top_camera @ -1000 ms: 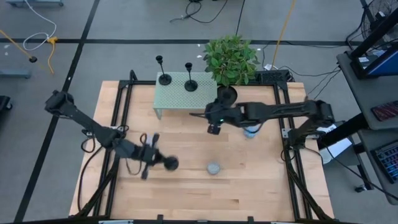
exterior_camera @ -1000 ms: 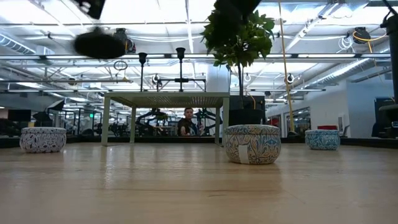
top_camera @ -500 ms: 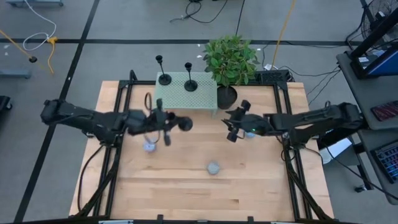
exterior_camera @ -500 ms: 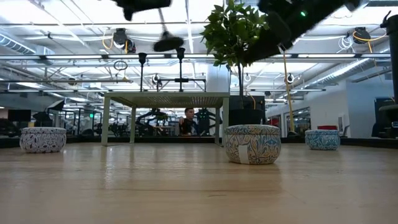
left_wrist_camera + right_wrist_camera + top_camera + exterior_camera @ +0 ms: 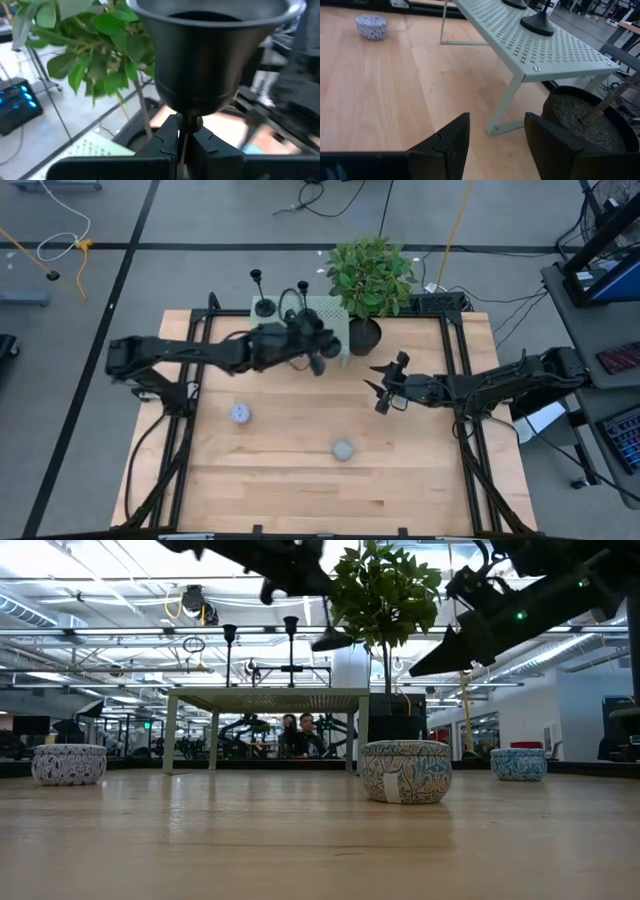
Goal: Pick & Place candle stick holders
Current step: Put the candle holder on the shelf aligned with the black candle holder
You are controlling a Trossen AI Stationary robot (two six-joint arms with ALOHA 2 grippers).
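Observation:
My left gripper (image 5: 306, 350) is shut on a matte-black candle stick holder (image 5: 318, 364). It holds it in the air over the near right part of the green perforated shelf (image 5: 336, 314), and the holder's flared base (image 5: 215, 50) points away from the fingers. Two more holders stand on their bases on the shelf (image 5: 263, 306) (image 5: 303, 285). They also show in the right wrist view (image 5: 537, 22) (image 5: 515, 4). My right gripper (image 5: 386, 384) is open and empty above the table, right of the shelf and near the plant pot (image 5: 365, 335). My left gripper pinches the holder's thin stem (image 5: 186, 131) between its two fingers, right beside the candle cup. The fingers come roughly level from the table's left and lie across the stem. The holder is lifted clear and tilted, its candle cup beyond the fingertips and higher than the shelf top.
A leafy plant (image 5: 372, 275) in a black pot stands at the shelf's right end. Patterned round tins sit on the table (image 5: 240, 414) (image 5: 343, 450) (image 5: 518, 763). People show in the room behind the table (image 5: 298, 732). Bare wood lies toward the near edge.
My left gripper has carried the holder from the near left of the table toward the far edge and the right, up to the shelf, turning as it went. My right gripper has drawn back from the shelf's front toward the table's right edge.

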